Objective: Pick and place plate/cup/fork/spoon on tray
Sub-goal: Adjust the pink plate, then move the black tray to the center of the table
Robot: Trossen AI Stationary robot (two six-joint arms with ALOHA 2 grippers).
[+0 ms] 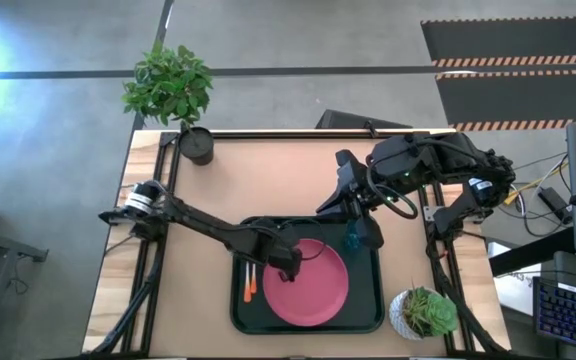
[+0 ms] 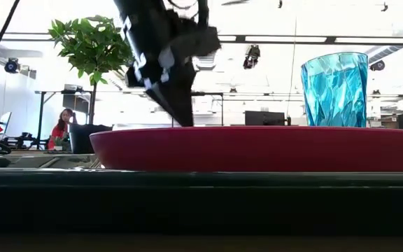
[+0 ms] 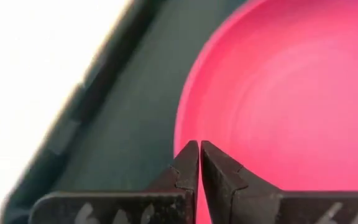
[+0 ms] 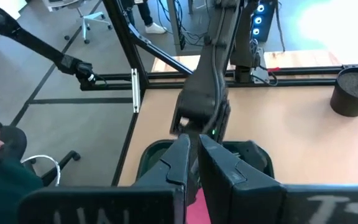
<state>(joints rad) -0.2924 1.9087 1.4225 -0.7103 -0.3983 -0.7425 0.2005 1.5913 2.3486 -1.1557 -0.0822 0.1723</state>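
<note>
The pink plate [image 1: 308,285] lies flat on the dark tray [image 1: 373,318]. The teal cup [image 1: 353,241] stands upright on the tray's far right corner, and also shows in the low view [image 2: 334,87]. The fork and spoon [image 1: 250,284] lie side by side on the tray's left part; which is which I cannot tell. My left gripper [image 3: 199,146] is shut and empty, pointing down over the plate's left rim [image 3: 185,118]. My right gripper [image 4: 194,143] is shut and empty, above the tray near the cup.
A dark pot [image 1: 197,145] with a leafy plant stands at the table's far left corner. A white pot with a succulent [image 1: 423,312] stands right of the tray near the front edge. Bare tabletop lies beyond the tray.
</note>
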